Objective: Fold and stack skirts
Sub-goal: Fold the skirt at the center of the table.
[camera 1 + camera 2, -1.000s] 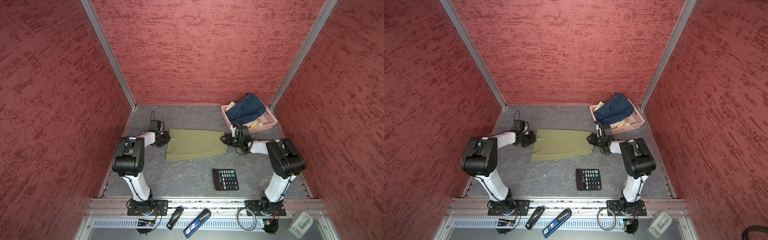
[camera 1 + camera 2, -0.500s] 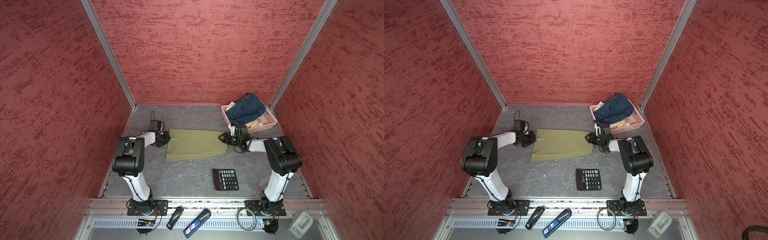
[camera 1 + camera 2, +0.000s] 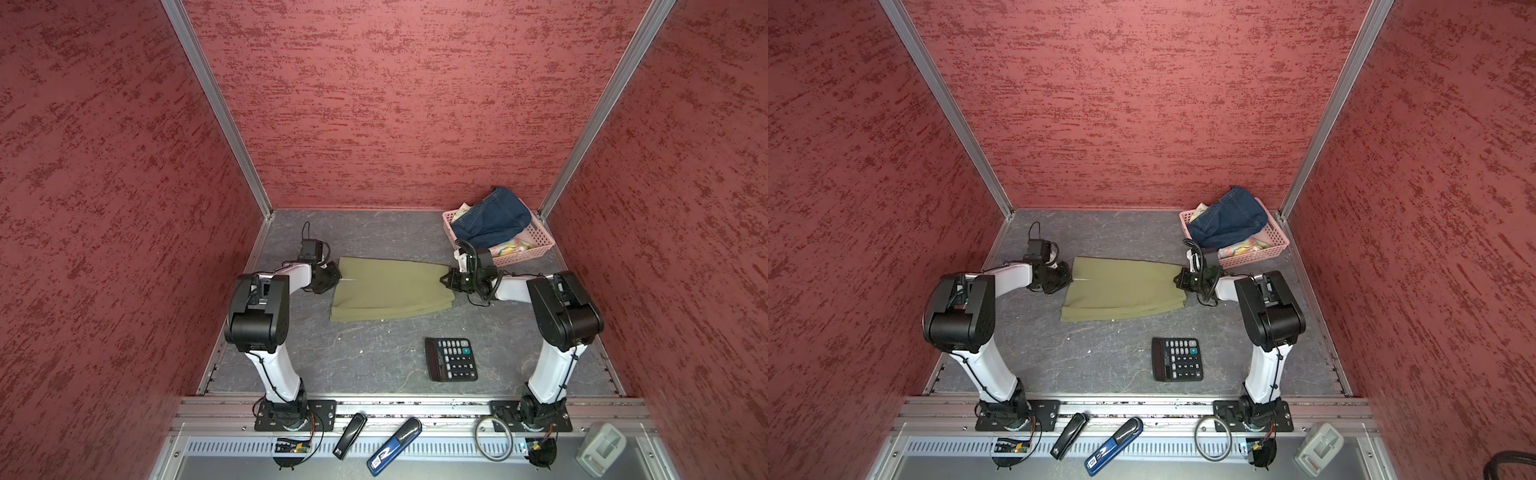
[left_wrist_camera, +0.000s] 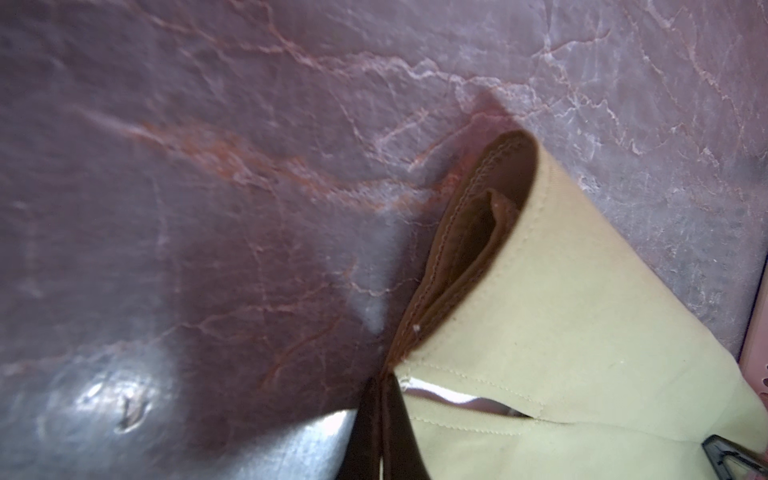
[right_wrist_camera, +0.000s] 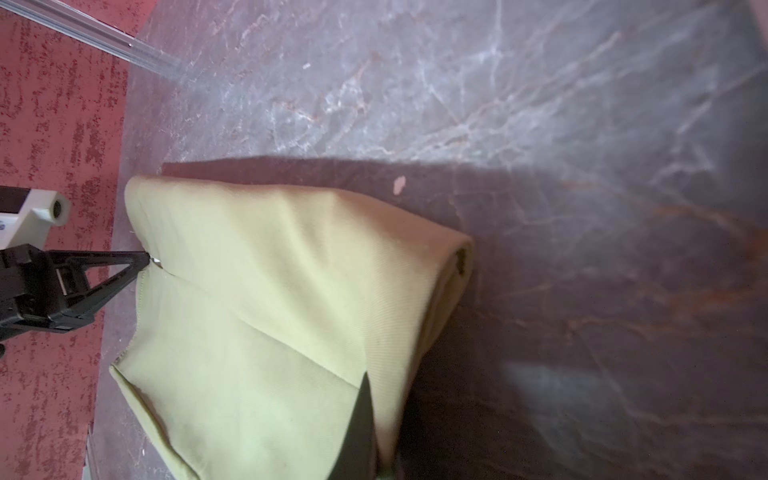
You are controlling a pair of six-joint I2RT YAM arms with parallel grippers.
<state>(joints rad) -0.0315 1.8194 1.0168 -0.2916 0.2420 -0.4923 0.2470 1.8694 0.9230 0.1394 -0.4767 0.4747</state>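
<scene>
The olive-green skirt (image 3: 390,291) lies flat across the middle of the table in both top views (image 3: 1121,291). My left gripper (image 3: 336,277) is shut on its left edge, and the wrist view shows the black fingertips (image 4: 384,386) pinched on the hem of the skirt (image 4: 561,332). My right gripper (image 3: 446,279) is shut on the skirt's right edge, with a fold of the skirt (image 5: 249,311) squeezed between the fingers (image 5: 359,415). The dark blue denim skirt (image 3: 490,220) is heaped in the pink basket (image 3: 540,245) over the pastel floral skirt (image 3: 509,247).
A black calculator (image 3: 451,359) lies on the table in front of the skirt, toward the right arm. A stapler (image 3: 351,434), a blue case (image 3: 392,446) and a cable ring (image 3: 492,442) rest on the front rail. Red walls close in three sides.
My right gripper has closed on the right edge of the olive-green skirt. The left arm and the skirt have not visibly moved.
</scene>
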